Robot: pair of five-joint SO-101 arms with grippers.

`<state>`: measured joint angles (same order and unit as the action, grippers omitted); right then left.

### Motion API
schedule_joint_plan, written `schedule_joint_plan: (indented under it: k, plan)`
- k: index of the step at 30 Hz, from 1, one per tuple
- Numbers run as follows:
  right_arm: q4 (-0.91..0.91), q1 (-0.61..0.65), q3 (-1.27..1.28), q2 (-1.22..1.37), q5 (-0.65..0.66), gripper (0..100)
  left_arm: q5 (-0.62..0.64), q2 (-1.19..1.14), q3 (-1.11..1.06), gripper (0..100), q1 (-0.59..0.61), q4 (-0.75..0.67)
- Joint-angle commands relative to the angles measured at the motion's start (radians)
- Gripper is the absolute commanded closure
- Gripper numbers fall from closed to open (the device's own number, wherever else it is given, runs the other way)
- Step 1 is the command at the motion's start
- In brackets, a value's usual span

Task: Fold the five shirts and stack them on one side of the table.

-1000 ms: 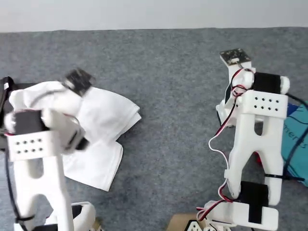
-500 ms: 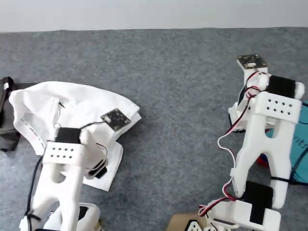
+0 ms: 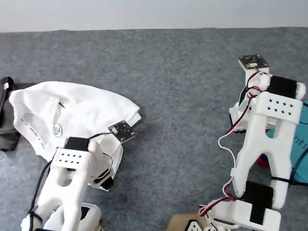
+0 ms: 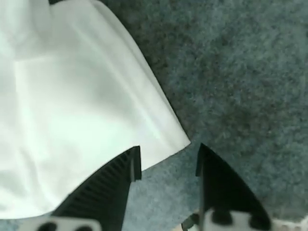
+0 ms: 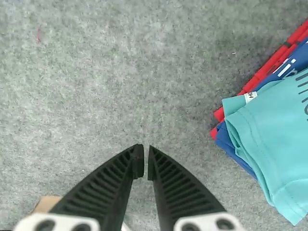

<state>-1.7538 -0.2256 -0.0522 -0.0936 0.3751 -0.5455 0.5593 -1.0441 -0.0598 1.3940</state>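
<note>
We see our left pincer (image 4: 166,161) spread open, the white shirt (image 4: 82,110) corner just ahead of its tips, and our right pincer (image 5: 145,163) closed empty, the folded stack (image 5: 274,139) beside it

The left arm (image 3: 67,178) stands at the near left, bent forward, with its wrist turned toward the middle. The left gripper (image 4: 168,150) points downward, its two dark fingers (image 4: 110,183) spread well apart. The right arm (image 3: 264,130) rises at the right side. The right gripper (image 5: 145,153) also points down, with its tips almost touching.
</note>
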Motion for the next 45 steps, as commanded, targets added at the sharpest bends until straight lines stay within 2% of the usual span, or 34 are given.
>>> schedule_joint_plan:
  k: [1,16,22,31,35,37,39,42,45]
  plan:
    - [-0.038,-0.013,-0.006,-0.044,-0.006,97.4,0.034,0.021,-0.022,79,-0.006,-0.055]
    - [-0.038,-0.013,-0.006,-0.044,-0.006,97.4,0.034,0.020,-0.068,81,-0.005,-0.098]
    - [-0.038,-0.013,-0.011,-0.045,-0.006,97.4,0.034,0.020,-0.185,92,-0.005,-0.322]
    - [-0.038,-0.013,-0.011,-0.045,-0.006,97.4,0.034,0.020,-0.177,92,-0.006,-0.310]
    - [-0.038,-0.013,-0.011,-0.045,-0.006,97.4,0.031,0.025,-0.173,100,-0.006,-0.308]
    - [-0.038,-0.013,-0.011,-0.045,-0.006,97.4,0.029,0.029,-0.163,100,-0.006,-0.308]
    - [-0.038,-0.013,-0.011,-0.054,-0.006,97.4,0.029,0.032,-0.108,100,-0.005,-0.258]
    - [-0.036,-0.012,-0.011,-0.093,-0.003,97.4,0.029,0.066,0.061,100,-0.005,-0.080]
    - [-0.036,-0.010,-0.011,-0.130,0.063,97.3,0.031,0.110,0.231,100,-0.005,0.077]
